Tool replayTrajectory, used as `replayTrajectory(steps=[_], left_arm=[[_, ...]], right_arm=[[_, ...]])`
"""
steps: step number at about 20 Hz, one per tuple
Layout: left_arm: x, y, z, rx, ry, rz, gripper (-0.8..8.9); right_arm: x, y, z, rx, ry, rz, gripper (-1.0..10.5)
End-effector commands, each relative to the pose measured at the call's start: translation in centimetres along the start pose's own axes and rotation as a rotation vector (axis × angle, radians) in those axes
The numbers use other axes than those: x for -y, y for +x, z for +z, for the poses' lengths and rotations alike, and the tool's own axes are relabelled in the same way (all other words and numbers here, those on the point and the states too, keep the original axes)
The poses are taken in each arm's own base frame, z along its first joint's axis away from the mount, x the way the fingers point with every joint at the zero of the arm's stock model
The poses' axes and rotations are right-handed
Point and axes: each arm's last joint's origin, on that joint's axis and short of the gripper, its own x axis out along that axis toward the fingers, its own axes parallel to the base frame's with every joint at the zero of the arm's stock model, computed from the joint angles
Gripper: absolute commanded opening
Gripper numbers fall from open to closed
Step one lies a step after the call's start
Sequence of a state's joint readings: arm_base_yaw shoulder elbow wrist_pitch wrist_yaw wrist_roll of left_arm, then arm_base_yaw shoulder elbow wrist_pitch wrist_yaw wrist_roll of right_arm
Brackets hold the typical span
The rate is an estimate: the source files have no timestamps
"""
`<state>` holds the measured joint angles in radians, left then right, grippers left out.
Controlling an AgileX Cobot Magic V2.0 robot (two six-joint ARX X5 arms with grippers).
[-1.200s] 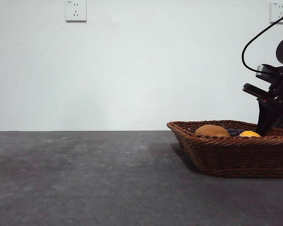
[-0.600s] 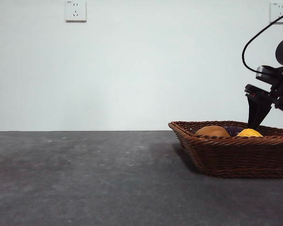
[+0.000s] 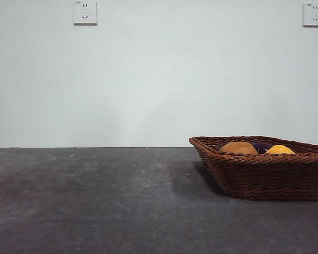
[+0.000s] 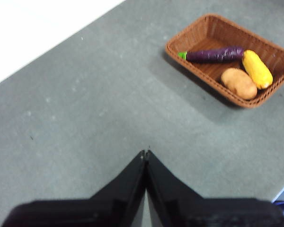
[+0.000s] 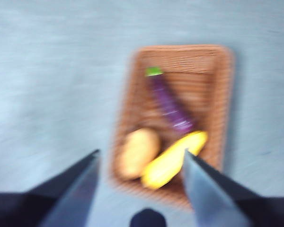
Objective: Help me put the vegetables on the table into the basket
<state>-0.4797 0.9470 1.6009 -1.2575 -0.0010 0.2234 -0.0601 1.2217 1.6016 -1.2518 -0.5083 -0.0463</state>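
Note:
The wicker basket (image 3: 265, 177) stands on the dark grey table (image 3: 95, 201) at the right and holds all three vegetables. The orange-brown potato (image 3: 238, 148), the purple eggplant (image 3: 262, 146) and the bumpy yellow one (image 3: 280, 150) show above its rim. In the left wrist view the basket (image 4: 206, 71) holds the eggplant (image 4: 213, 55), the yellow one (image 4: 257, 69) and the potato (image 4: 239, 83). My left gripper (image 4: 146, 156) is shut and empty, high above bare table. My right gripper (image 5: 141, 158) is open and empty, high above the basket (image 5: 217, 104); that view is blurred.
A white wall stands behind the table, with a power socket (image 3: 85, 12) at the upper left and another (image 3: 314, 14) at the upper right. The table's edge runs across the upper left corner in the left wrist view. Neither arm shows in the front view.
The right arm, low over the basket's right end a second ago, has risen and left the front view. The eggplant lies in the basket.

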Motion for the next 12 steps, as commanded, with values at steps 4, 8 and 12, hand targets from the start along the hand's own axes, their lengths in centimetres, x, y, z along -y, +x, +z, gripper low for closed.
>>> replayTrajectory(steps=[4, 8, 12], left_arm=[[-0.1, 0.1, 0.1, 0.01, -0.008, 0.004, -0.07], [-0.1, 0.6, 0.3, -0.004, -0.009, 0.001, -0.07], [-0.2, 1.2, 0.5, -0.02, -0.008, -0.002, -0.07]], right_arm=[[-3.6, -5.9, -4.2, 0.084, -0.085, 0.034, 0.2], [-4.9, -8.1, -6.1, 0.157, -0.129, 0.033, -0.1], [-5.4, -8.9, -6.8, 0.184, -0.141, 0.032, -0.1]])
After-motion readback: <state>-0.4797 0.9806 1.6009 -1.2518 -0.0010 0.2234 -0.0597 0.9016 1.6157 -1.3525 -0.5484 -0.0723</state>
